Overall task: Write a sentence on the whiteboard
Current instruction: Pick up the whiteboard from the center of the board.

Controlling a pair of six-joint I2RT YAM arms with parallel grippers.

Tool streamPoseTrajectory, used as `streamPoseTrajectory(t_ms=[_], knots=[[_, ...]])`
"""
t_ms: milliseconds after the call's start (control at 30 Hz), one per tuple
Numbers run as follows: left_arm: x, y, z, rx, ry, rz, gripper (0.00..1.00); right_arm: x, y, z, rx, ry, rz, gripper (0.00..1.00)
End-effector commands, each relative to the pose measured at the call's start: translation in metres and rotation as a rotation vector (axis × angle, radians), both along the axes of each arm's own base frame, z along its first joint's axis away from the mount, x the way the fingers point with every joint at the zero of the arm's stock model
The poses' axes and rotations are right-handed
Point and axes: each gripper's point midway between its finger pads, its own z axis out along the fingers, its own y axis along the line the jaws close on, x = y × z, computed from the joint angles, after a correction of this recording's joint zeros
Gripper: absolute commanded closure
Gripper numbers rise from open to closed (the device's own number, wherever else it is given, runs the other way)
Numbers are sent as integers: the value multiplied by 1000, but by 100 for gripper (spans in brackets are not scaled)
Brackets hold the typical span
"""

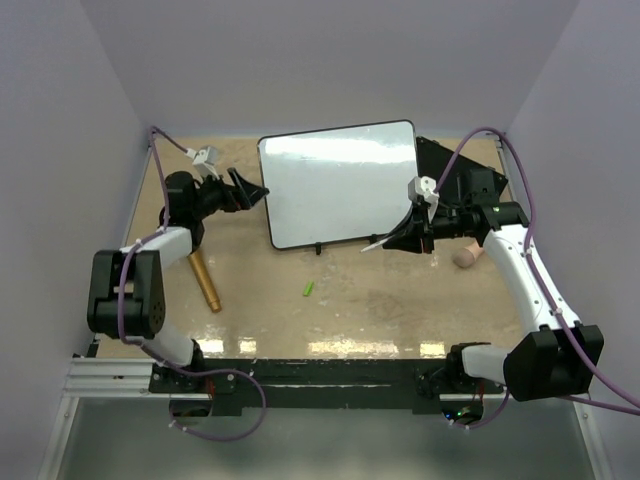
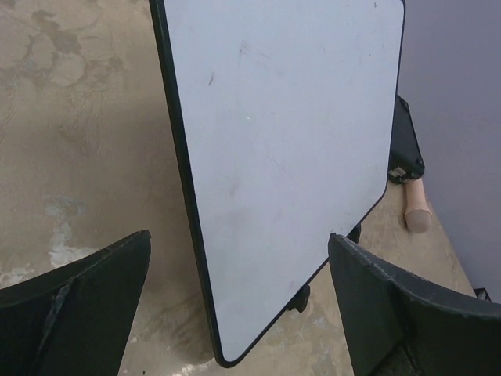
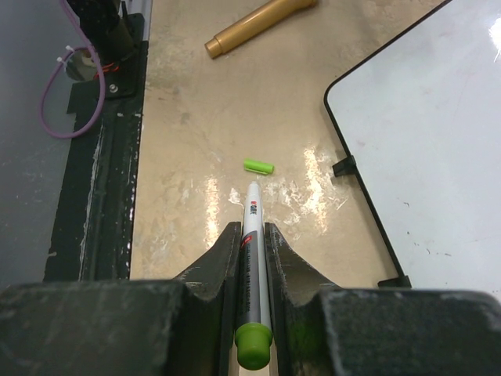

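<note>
Whiteboard (image 1: pixel 340 185) sits at the far middle of the desk (image 1: pixel 380 300), turned a little askew. Its two small black feet are on the near edge. It is propped up, not lying flat. The surface is blank apart from faint smudges, with no writing on it.

Left gripper (image 1: pixel 250 190) is at the board's left edge, jaws spread wide. In the wrist view the fingers (image 2: pixel 94 298) flank the board's near-left corner (image 2: pixel 227 352) without closing on it. I can't tell whether they touch the frame.

Right gripper (image 1: pixel 395 240) is pressed together on a marker (image 3: pixel 252 258), pinching the barrel. The green butt end sits toward the wrist and the writing end points out over the desk. The tip is just off the board's near edge, not on the white surface. A small green cap (image 3: pixel 257 166) lies loose on the desk ahead of it, so the marker looks uncapped.

Also on the desk are a tan tube (image 1: pixel 205 280) on the left, a pinkish handle (image 1: pixel 466 256) on the right and a black board (image 1: pixel 450 165) to the right of the whiteboard.

Judgement: the marker is in hand and ready, and writing has not begun. Next, the right arm needs to lift the tip over the frame and set it lightly on the upper-left of the white surface. The left gripper may have to steady the board so it doesn't slide under the strokes.
</note>
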Motion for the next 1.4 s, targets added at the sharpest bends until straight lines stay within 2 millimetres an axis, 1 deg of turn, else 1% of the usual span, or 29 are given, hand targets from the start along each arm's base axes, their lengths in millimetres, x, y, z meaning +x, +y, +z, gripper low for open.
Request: streamPoseTrajectory(t_ms=[0, 33, 67, 133, 167, 200, 233, 267, 300, 333, 367, 433, 467, 500, 533, 567, 633, 667, 867, 933, 1033, 1067, 1100, 1167, 1200, 1233, 1267, 1367], knots=[[21, -16, 34, -59, -148, -145, 0, 2, -2, -1, 2, -18, -2, 100], [28, -16, 38, -47, -174, -152, 0, 2, -2, -1, 2, -17, -2, 100], [31, -18, 29, -47, -161, -171, 0, 2, -2, -1, 2, -17, -2, 100], [39, -19, 28, -34, -178, -191, 0, 3, -2, -2, 1, -18, -3, 100], [41, -20, 19, -33, -165, -206, 1, 3, -2, -2, 1, -15, -3, 100], [44, -21, 16, -30, -162, -216, 2, 3, -2, -3, 1, -12, -3, 100], [48, -22, 18, -27, -175, -227, 2, 4, -3, -3, 1, -12, -5, 100], [49, -25, 7, -34, -152, -255, 5, 4, -2, -4, 0, -8, -3, 100], [50, -26, 4, -37, -151, -269, 6, 4, -2, -5, -1, -4, -2, 100], [53, -28, 7, -45, -165, -283, 8, 4, -2, -6, -2, -3, -3, 100], [53, -30, -1, -54, -153, -302, 9, 5, -2, -6, -3, -5, -3, 100], [57, -31, 0, -59, -173, -316, 11, 5, -2, -7, -4, 2, -3, 100], [58, -32, -5, -67, -164, -333, 14, 5, -2, -8, -4, 2, -3, 100], [59, -33, -6, -71, -163, -343, 15, 5, -2, -8, -4, 2, -3, 100], [65, -34, 1, -77, -178, -352, 17, 5, -2, -9, -5, 6, -3, 100], [65, -36, -5, -87, -164, -372, 21, 6, -2, -9, -3, 8, -3, 100], [68, -38, -2, -96, -165, -390, 26, 6, -2, -10, -3, 12, -3, 100], [68, -38, -5, -97, -160, -398, 30, 6, -2, -9, -1, 13, -2, 100], [67, -41, -9, -134, -152, -423, 44, 7, -2, -12, -1, 25, -1, 100], [67, -42, -3, -155, -169, -434, 48, 6, -2, -12, -3, 24, 1, 100], [67, -44, -2, -172, -171, -448, 53, 6, -2, -11, -1, 19, 3, 100], [67, -44, -5, -176, -164, -454, 59, 6, -2, -12, 0, 23, 3, 100], [67, -44, -5, -177, -168, -456, 61, 5, -2, -12, 1, 24, 6, 100], [67, -44, -7, -180, -163, -454, 71, 5, -1, -13, 1, 29, 8, 100], [67, -44, -8, -182, -162, -457, 82, 6, -2, -14, 1, 31, 8, 100], [68, -44, -7, -181, -165, -451, 95, 6, -2, -14, 0, 32, 8, 100], [68, -44, -8, -179, -166, -450, 100, 6, -2, -14, 0, 31, 9, 100], [67, -44, -2, -168, -188, -447, 100, 6, -3, -14, 0, 28, 6, 100]])
